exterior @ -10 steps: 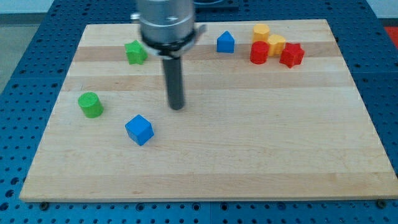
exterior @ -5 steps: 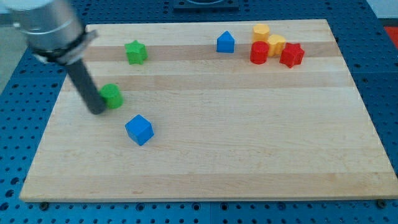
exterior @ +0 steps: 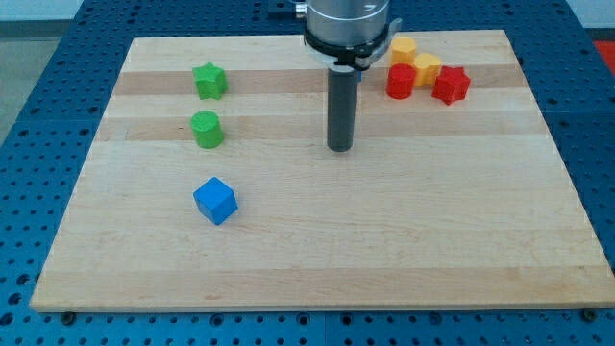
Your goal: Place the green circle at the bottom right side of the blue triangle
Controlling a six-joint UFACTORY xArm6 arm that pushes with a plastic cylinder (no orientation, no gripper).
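The arm carries no claw, only a rod; my tip (exterior: 340, 148) holds nothing, resting on the counter (exterior: 432, 240) well right of the green circle (exterior: 206, 129). The blue triangle is hidden behind the rod. Placement remains undone.

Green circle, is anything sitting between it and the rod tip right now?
Nothing visible does. The green circle sits toward the view's left, my tip toward the middle, with bare board between them. The blue triangle is hidden behind the arm.

The arm (exterior: 348, 24) is cut off by the view's top and hides the blue triangle.
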